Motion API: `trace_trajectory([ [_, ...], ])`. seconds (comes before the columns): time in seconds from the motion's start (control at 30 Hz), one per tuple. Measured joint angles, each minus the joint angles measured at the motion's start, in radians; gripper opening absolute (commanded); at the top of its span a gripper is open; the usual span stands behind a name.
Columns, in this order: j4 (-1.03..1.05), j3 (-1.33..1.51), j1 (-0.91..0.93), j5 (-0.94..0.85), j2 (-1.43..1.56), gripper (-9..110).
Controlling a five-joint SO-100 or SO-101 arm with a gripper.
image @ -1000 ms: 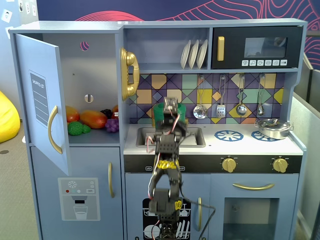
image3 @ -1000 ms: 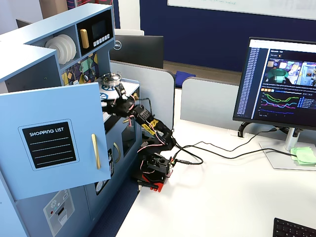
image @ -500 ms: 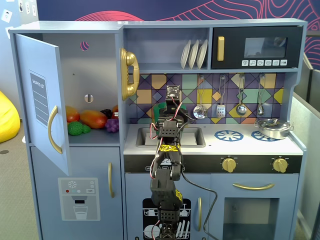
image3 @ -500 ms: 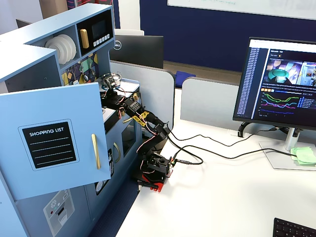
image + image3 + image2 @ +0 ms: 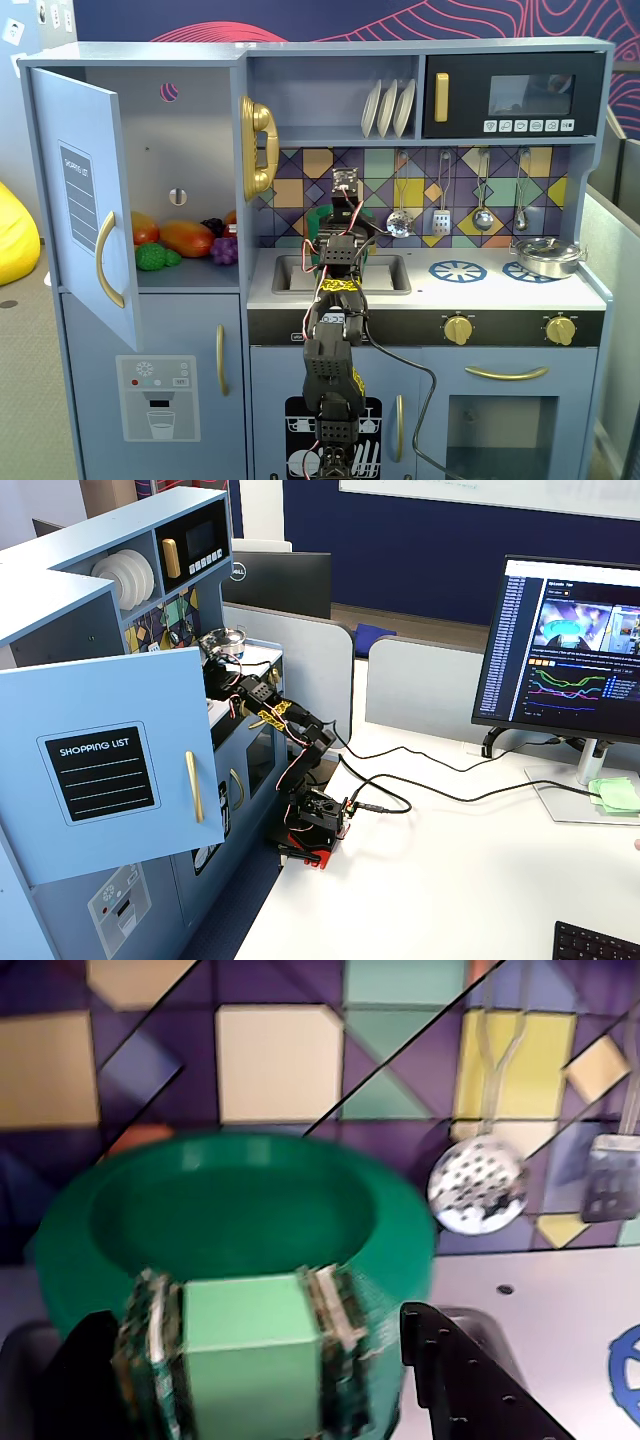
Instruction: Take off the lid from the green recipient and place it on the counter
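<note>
My gripper [image 5: 262,1360]: reaching over the sink end of the counter in the wrist view; two black fingers [image 5: 455,1380] stand wide apart on either side of the green recipient's front, closed on nothing that I can see.
Jaw state: wide, with the ribbed strip between them; whether either finger touches the wall, I cannot tell.
Green recipient [image 5: 240,1220]: upright, filling the middle of the wrist view, dark green, mouth facing up; its lighter ribbed strip [image 5: 250,1355] faces my camera. In a fixed view [image 5: 322,219] only a sliver shows behind my arm, at the back of the counter by the tiled wall.
Lid: I cannot pick it out apart from the recipient; the blurred top shows a sunken green surface inside a raised rim, and I cannot tell whether that is the lid or the open mouth.
Counter [image 5: 425,292]: pale worktop with blue burner rings and a sink cut-out [image 5: 385,274].
Silver pot [image 5: 545,257]: on the far right burner in that fixed view, well apart from me.
Hanging utensils: a perforated ladle [image 5: 478,1188] and a slotted spatula [image 5: 612,1190] on the wall, right of the recipient.
My arm [image 5: 290,730]: stretched from its base on the white desk toward the toy kitchen.
</note>
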Motion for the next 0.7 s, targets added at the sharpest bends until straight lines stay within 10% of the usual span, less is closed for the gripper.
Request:
trace_trajectory([
  [0.2,0.000,0.000,-0.023,-0.029,-0.009,0],
  [0.7,-0.061,-0.083,-0.055,-0.049,-0.011,0],
])
